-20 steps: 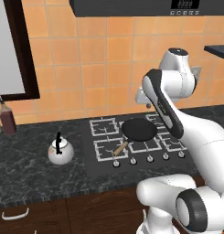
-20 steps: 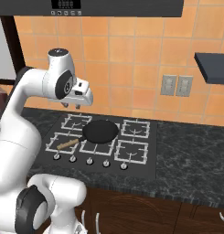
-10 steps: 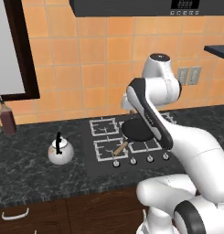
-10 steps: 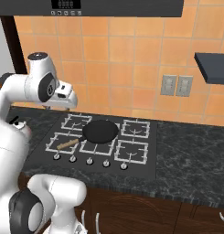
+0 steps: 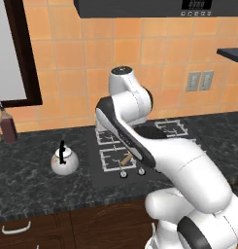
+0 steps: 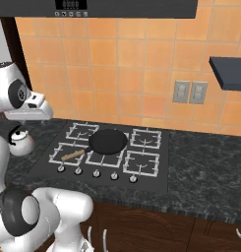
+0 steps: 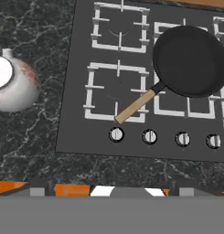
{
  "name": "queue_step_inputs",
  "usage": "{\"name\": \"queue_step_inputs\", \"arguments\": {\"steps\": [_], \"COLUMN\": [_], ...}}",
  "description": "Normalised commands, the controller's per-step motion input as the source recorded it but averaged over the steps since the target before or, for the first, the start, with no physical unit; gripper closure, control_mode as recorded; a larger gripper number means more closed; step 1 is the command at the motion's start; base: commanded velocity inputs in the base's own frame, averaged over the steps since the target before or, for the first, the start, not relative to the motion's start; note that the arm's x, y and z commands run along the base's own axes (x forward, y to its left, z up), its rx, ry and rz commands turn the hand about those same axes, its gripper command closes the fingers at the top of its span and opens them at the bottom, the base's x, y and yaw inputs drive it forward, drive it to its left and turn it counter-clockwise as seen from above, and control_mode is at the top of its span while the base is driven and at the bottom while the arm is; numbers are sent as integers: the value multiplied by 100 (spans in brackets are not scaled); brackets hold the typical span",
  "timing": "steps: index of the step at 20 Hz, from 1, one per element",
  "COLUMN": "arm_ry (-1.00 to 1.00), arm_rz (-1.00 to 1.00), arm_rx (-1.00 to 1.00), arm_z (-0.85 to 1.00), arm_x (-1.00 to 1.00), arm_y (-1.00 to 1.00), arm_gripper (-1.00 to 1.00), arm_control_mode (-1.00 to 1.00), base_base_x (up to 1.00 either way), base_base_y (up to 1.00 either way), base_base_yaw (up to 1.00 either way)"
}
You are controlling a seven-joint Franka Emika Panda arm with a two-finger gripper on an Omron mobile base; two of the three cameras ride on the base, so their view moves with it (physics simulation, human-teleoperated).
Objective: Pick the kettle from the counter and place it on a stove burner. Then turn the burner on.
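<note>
The silvery-white kettle (image 5: 64, 160) with its thin black handle stands on the dark veined counter (image 5: 33, 187) left of the cooktop. It shows half cut off at the left edge of the hand view (image 7: 12, 84) and partly behind my arm in the right base view (image 6: 19, 142). My gripper (image 7: 112, 191) hangs high over the cooktop's front left, looking down, fingertips wide apart and holding nothing. My white hand (image 6: 29, 107) floats above and to the right of the kettle. The front-left stove burner (image 7: 117, 93) is bare except for the tip of a pan handle; its knob (image 7: 116, 134) sits below it.
A black frying pan (image 7: 191, 59) with a wooden handle (image 7: 135, 106) rests on the middle burners. A row of several silver knobs (image 6: 96, 173) lines the cooktop's front. Dark bottles (image 5: 8, 125) stand at the far left by the wall. A shelf (image 6: 230, 71) juts out at right.
My arm has swung left from over the middle of the stove, so the hand now hangs over the cooktop's left side near the kettle. Kettle and pan have stayed put.
</note>
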Motion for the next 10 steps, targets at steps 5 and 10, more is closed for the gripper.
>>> {"name": "queue_step_inputs", "arguments": {"steps": [5, 10], "arm_ry": [19, 5], "arm_rz": [0, 0], "arm_rx": [-1, -1], "arm_z": [-35, -57], "arm_x": [7, 11], "arm_y": [100, 100], "arm_gripper": [-100, -100], "arm_control_mode": [-100, -100], "base_base_x": [0, 0], "base_base_y": [0, 0], "base_base_yaw": [0, 0]}}
